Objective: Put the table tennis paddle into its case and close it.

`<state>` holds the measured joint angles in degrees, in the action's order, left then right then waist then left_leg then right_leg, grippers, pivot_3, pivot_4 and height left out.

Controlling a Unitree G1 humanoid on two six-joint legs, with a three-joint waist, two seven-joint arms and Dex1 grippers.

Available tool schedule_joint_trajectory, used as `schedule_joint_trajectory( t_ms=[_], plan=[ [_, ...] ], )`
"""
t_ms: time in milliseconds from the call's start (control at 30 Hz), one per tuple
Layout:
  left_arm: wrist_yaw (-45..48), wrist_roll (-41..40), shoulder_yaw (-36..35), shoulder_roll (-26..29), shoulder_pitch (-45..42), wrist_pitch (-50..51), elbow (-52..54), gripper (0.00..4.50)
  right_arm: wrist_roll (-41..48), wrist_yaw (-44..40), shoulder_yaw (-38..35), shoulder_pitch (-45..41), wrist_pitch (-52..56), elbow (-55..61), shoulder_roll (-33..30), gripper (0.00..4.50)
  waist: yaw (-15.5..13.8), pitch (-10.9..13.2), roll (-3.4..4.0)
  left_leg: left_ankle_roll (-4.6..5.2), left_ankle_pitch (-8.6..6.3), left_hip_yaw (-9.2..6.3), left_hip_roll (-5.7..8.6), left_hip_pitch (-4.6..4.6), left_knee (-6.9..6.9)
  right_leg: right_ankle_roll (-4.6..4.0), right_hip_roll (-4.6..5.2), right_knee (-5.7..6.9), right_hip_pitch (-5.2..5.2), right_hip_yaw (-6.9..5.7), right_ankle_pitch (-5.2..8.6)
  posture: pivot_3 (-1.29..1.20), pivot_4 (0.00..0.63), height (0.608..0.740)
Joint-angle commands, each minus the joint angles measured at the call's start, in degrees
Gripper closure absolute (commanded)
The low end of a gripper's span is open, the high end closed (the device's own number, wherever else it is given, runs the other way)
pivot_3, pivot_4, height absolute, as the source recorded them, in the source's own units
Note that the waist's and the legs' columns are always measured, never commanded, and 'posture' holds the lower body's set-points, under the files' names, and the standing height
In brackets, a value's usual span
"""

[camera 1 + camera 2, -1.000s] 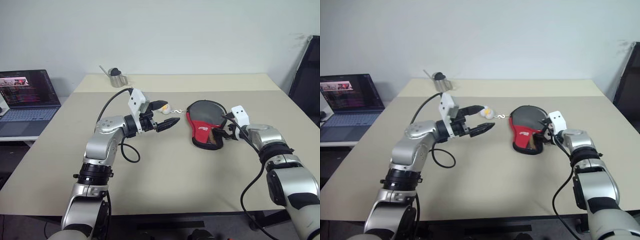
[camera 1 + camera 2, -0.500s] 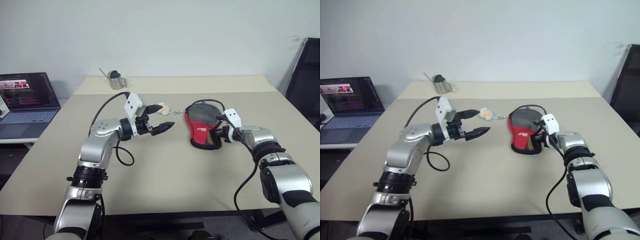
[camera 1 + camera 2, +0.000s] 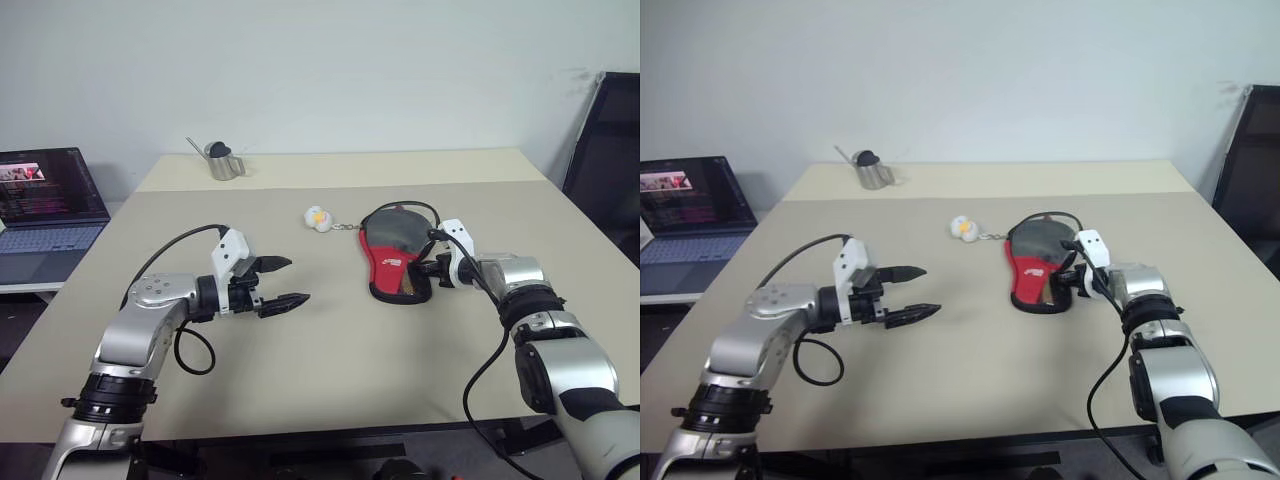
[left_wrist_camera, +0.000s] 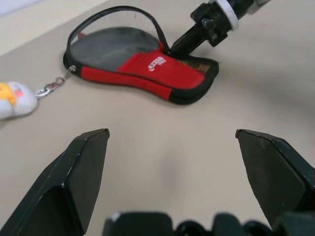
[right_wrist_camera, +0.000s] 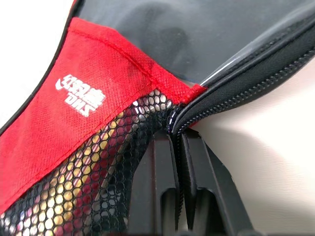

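From my head cameras, the case (image 3: 392, 255) lay flat on the beige table (image 3: 330, 350), right of centre, its black round part toward the far side and its red part with the white logo toward me. A loop of black zip edging stood up off the round end. A small white-and-yellow ball charm (image 3: 317, 218) sat just left of the case, joined to it by a short chain. My right gripper (image 3: 432, 270) reached in from the right and met the case at its mesh-pocket corner, the fingers pressed together on the edging there. My left gripper (image 3: 283, 281) hung over bare table well left of the case, its two black fingers spread wide and holding nothing. A small metal watering can (image 3: 222, 162) stood at the far left of the table, and a laptop (image 3: 45, 200) sat on a side desk beyond the left edge. From my left wrist, my fingers (image 4: 81, 174) stood far apart over the tabletop, the case lying beyond them with my right gripper touching its mesh corner. From my right wrist, my fingers (image 5: 157, 191) were closed tight on the black zip edging where the mesh pocket (image 5: 93, 167) met the red fabric. I could not tell whether the table tennis paddle was inside the case.
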<state>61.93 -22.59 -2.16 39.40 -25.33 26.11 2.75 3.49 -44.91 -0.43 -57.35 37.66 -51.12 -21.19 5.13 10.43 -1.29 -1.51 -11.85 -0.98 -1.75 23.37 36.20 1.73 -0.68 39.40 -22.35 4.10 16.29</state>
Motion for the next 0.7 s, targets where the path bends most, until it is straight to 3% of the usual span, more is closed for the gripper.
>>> schedule_joint_trajectory(
  t_ms=[33, 300, 700],
  plan=[
    [0.03, -2.34, -1.83, 1.13, 0.39, 1.36, 3.88, 0.0, 2.11, -4.38, 3.01, 2.74, 5.25, 7.61, 2.35, 4.47, 0.02, 0.0, 0.0, 0.0, 0.0, 0.0, 0.0, -0.02, -0.04, -0.03, 0.0, 0.0, 0.0, 0.0, 0.01, 0.0, 0.15, 0.74],
    [2.55, -5.02, -1.44, 4.12, 4.38, 3.58, 8.1, 0.0, 6.02, -6.24, 5.9, 9.91, 16.46, 27.97, 2.51, 4.47, 0.06, 0.0, 0.0, -0.03, -0.03, -0.02, -0.13, -0.07, -0.22, -0.29, -0.14, 0.0, -0.06, -0.01, 0.19, 0.0, 0.15, 0.74],
    [4.88, -9.31, -3.28, 9.79, 14.67, 6.21, 17.81, 0.0, 14.54, -1.65, 5.03, 23.87, 35.36, 57.54, -0.81, 4.47, -0.28, 0.01, -0.01, -0.1, -0.08, -0.32, -0.1, 0.15, -0.24, -0.36, -0.07, -0.19, -0.15, -0.07, 0.28, 0.0, 0.15, 0.74]
  ],
)
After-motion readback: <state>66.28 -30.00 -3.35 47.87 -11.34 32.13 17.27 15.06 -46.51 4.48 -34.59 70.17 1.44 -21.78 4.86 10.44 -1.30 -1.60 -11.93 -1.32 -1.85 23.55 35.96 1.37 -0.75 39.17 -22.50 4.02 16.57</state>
